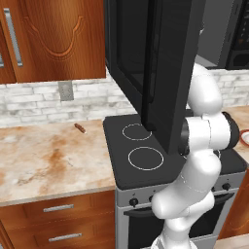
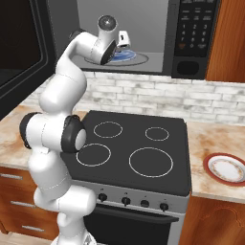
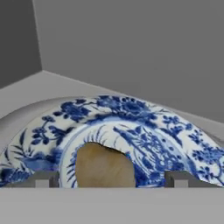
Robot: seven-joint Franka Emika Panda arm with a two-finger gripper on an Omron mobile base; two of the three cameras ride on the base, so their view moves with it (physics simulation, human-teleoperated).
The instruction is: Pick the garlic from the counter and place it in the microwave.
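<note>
Overhead, in the left base view, the open microwave (image 1: pixel 155 63) door hides the hand. From the right base view the gripper (image 2: pixel 125 42) is seen inside the cavity, above a blue-patterned plate (image 2: pixel 136 57). In the hand view the garlic (image 3: pixel 105 166) lies on that plate between the parted fingertips (image 3: pixel 43 179), apparently unclamped; contact cannot be told.

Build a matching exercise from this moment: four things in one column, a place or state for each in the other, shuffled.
Things:
1. garlic
2. blue-patterned plate
3. red-rimmed plate
4. microwave door

Places or states:
A. on the counter right of the stove
B. swung open
C. between the gripper fingertips, over a plate
D. inside the microwave

Pairs: 1-C, 2-D, 3-A, 4-B
</note>
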